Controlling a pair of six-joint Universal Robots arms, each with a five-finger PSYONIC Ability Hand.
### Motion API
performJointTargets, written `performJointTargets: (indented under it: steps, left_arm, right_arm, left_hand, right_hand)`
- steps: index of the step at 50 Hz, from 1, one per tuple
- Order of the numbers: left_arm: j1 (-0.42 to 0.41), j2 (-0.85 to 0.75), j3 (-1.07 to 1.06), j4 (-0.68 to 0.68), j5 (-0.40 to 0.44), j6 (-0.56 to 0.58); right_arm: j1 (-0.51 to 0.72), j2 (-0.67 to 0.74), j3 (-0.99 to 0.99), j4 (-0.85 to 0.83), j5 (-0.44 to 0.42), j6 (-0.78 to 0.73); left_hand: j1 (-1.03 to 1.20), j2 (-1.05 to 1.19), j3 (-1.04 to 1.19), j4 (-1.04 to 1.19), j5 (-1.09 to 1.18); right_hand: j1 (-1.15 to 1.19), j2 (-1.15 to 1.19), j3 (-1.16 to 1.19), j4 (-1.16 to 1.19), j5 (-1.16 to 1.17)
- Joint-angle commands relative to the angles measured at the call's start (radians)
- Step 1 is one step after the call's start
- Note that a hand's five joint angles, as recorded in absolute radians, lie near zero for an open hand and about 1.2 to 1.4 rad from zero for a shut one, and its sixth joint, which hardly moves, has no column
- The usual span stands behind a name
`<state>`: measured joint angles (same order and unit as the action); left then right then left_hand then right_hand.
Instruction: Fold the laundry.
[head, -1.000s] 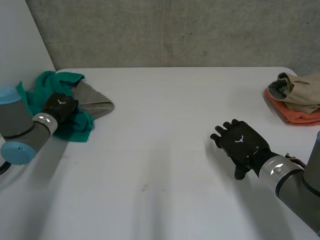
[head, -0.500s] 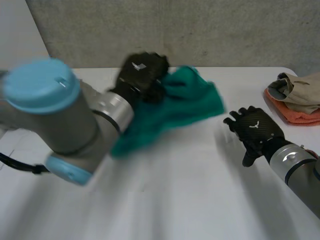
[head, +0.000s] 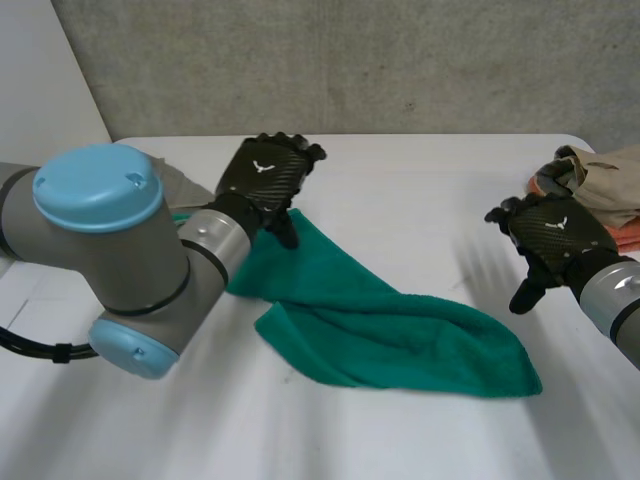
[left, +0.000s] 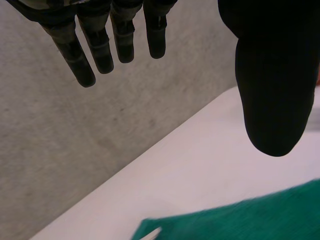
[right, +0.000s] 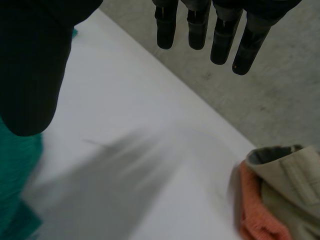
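1. Head view: a green towel (head: 390, 330) lies on the white table (head: 400, 170) as a long, loosely bunched band, with soft folds along its length and 1 end broader than the other
2. The left hand (head: 265, 172) is over the towel's narrower end, palm down, with its thumb hanging above the cloth; I cannot tell from this view whether the thumb touches it
3. Left wrist view: the left hand's fingers (left: 82, 60) are straight and spread well away from the thumb, with nothing between them, so this hand is wide open and holds nothing; the green towel (left: 250, 217) lies flat on the table under the palm, apart from the hand
4. Head view: the right hand (head: 555, 235) is well apart from the towel's broader end, above bare table on the side away from the left hand
5. Right wrist view: the right hand's fingers (right: 197, 30) are straight, the thumb stands wide of them and nothing is in its grasp; an edge of the green towel (right: 15, 170) shows just beside the thumb
6. A beige garment (head: 605, 170) lies on top of an orange cloth (head: 600, 235), farther from the towel than the right hand is; in the right wrist view the beige garment (right: 287, 175) and orange cloth (right: 255, 212) sit beyond the fingertips
7. The left arm (head: 110, 240) is just beside the towel's narrower end
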<state>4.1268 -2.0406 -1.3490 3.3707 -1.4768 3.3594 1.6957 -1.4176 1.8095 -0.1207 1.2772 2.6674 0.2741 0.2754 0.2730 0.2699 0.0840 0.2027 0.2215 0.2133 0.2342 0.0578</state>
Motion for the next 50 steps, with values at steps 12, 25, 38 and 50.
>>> performJointTargets:
  steps: [12,25,38,50]
  left_arm:
    - [0.147,-0.207,0.074,-0.194,0.164,0.244]
    - [0.193,-0.208,0.042,-0.197,0.139,0.245]
    - [0.199,-0.239,0.028,-0.194,0.141,0.247]
    - [0.191,-0.27,0.037,-0.108,0.135,0.273]
  right_arm:
    - [0.035,-0.041,0.037,0.228,0.008,0.003]
    - [0.068,0.155,0.001,0.101,0.025,0.088]
    - [0.07,0.169,-0.022,0.032,0.018,0.088]
    - [0.068,0.121,-0.022,0.029,0.016,0.088]
  left_hand:
    - [0.074,0.073,0.075,0.079,0.09]
    - [0.124,0.123,0.125,0.129,0.14]
    - [0.133,0.132,0.134,0.137,0.149]
    - [0.277,0.275,0.278,0.281,0.292]
  right_hand:
    - [-0.028,-0.047,-0.039,-0.06,-0.058]
    - [0.105,0.086,0.094,0.073,0.075]
    - [1.194,1.175,1.183,1.162,1.164]
    - [1.194,1.175,1.183,1.162,1.164]
